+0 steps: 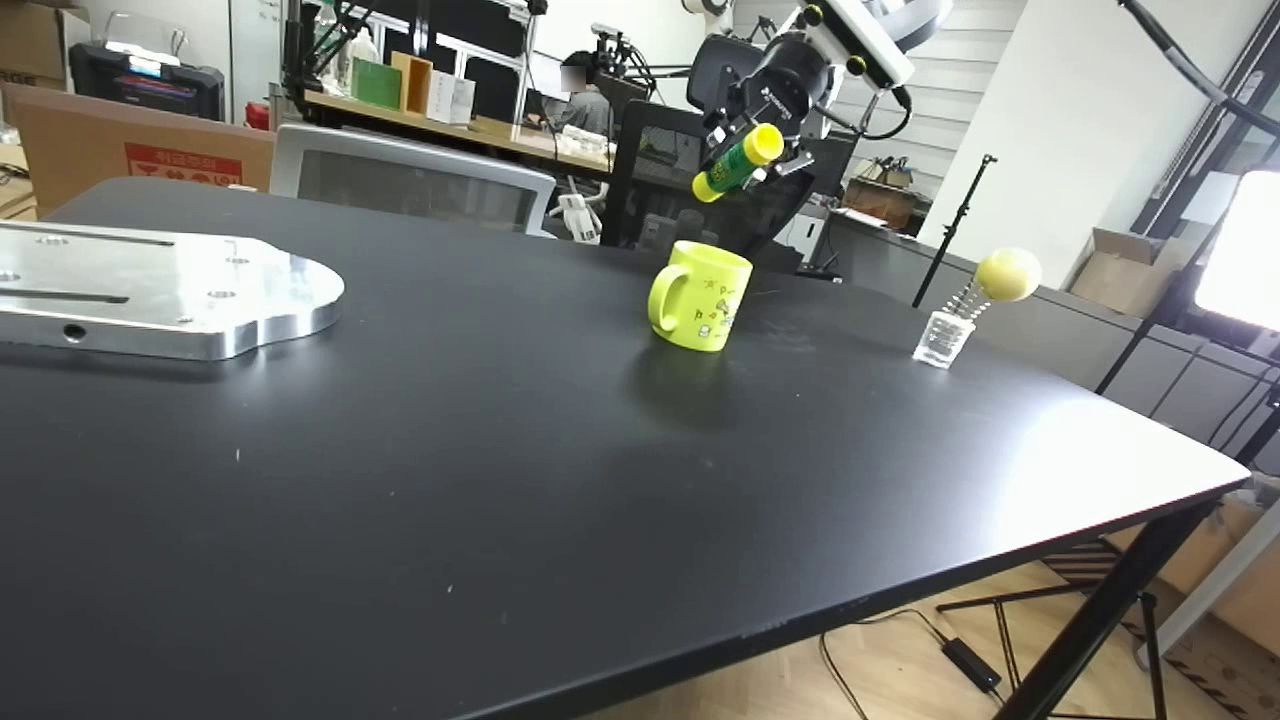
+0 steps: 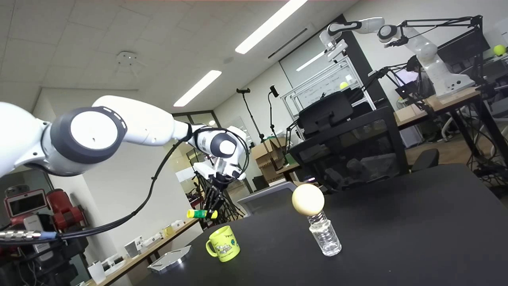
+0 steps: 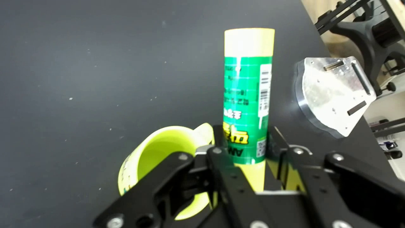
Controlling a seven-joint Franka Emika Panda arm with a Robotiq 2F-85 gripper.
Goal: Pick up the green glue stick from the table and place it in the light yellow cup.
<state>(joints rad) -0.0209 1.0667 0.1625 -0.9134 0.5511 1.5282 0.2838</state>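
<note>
The green glue stick (image 3: 248,85) has a green label and yellow ends. My gripper (image 3: 245,139) is shut on it near one end, with a finger on each side. In both exterior views the glue stick (image 1: 735,165) (image 2: 201,214) is in the air above the cup's height, lying tilted or near level, apart from the cup. The light yellow cup (image 1: 703,300) stands upright on the black table, and it also shows in an exterior view (image 2: 225,244). In the wrist view the cup (image 3: 155,148) opens toward the camera at lower left, partly hidden by the left finger.
A silver metal plate (image 1: 170,290) lies on the table; it also shows right of the glue stick in the wrist view (image 3: 335,91). A yellow ball (image 1: 1008,275) on a clear stand (image 1: 944,338) stands near the table's edge. Chairs (image 2: 349,147) stand behind the table.
</note>
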